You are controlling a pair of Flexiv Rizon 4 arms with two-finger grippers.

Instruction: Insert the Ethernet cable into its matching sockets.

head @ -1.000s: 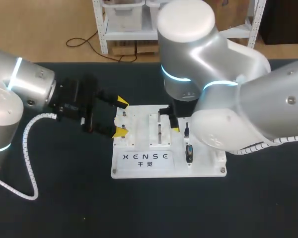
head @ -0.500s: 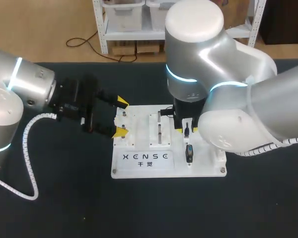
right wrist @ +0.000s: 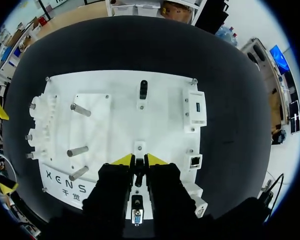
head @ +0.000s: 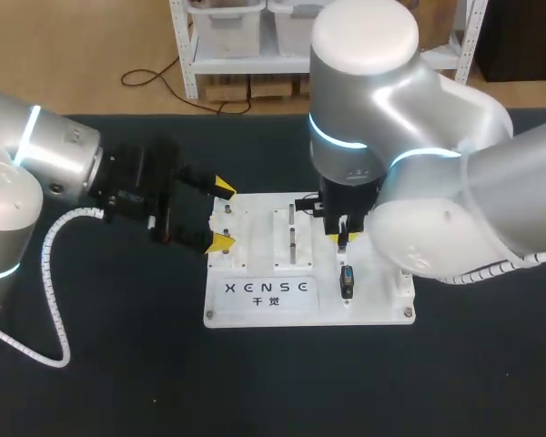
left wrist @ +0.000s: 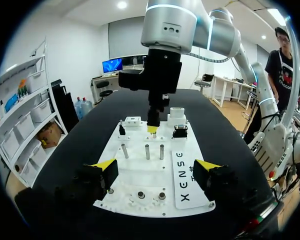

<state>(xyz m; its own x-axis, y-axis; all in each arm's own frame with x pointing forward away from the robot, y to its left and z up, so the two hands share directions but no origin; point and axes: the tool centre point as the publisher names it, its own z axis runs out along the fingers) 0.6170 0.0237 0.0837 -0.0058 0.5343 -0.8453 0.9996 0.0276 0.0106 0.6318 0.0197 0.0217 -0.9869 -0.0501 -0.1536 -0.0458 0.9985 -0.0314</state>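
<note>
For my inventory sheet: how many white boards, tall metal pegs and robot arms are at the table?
White board: 1
Tall metal pegs: 3
Robot arms: 2
Total: 6

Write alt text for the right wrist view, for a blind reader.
The right pincer is right at a small dark plug on a white board on a black table. Further out on the board are three metal pegs, another black plug and a white socket block.
</note>
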